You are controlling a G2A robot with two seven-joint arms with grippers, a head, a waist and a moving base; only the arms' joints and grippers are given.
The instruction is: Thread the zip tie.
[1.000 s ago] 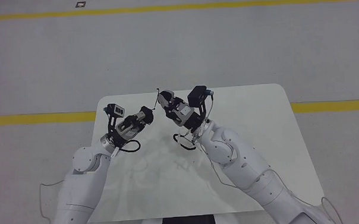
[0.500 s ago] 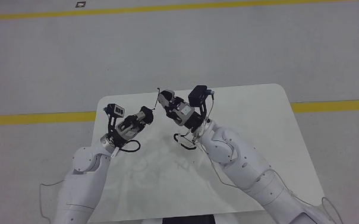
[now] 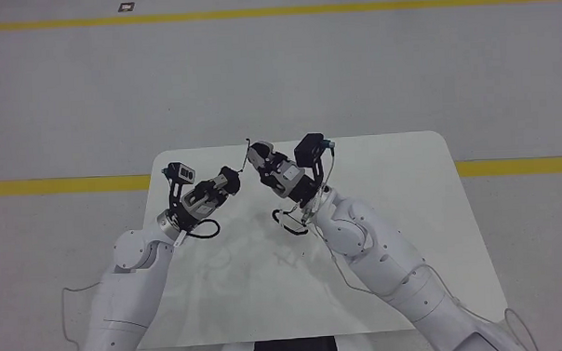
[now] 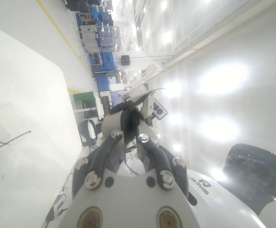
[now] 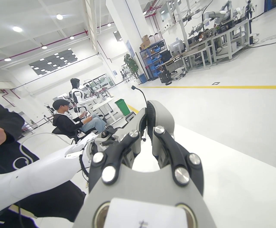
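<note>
A thin black zip tie [image 3: 247, 144] is held in the air above the white table [image 3: 403, 199], between my two grippers. My right gripper [image 3: 253, 156] is shut on it. In the right wrist view the head end of the zip tie [image 5: 141, 92] curves out past the right gripper [image 5: 147, 108]. My left gripper [image 3: 233, 177] sits just left of the right one, nearly tip to tip. The left wrist view shows the left gripper [image 4: 129, 108] shut, with the zip tie strap [image 4: 129, 167] looping back between its fingers.
A faint grey strip with a knobbed end [image 4: 21, 135] shows on the table surface near the left arm; whether it is a tie or a shadow I cannot tell. The table edge [image 3: 298, 142] lies just beyond the grippers.
</note>
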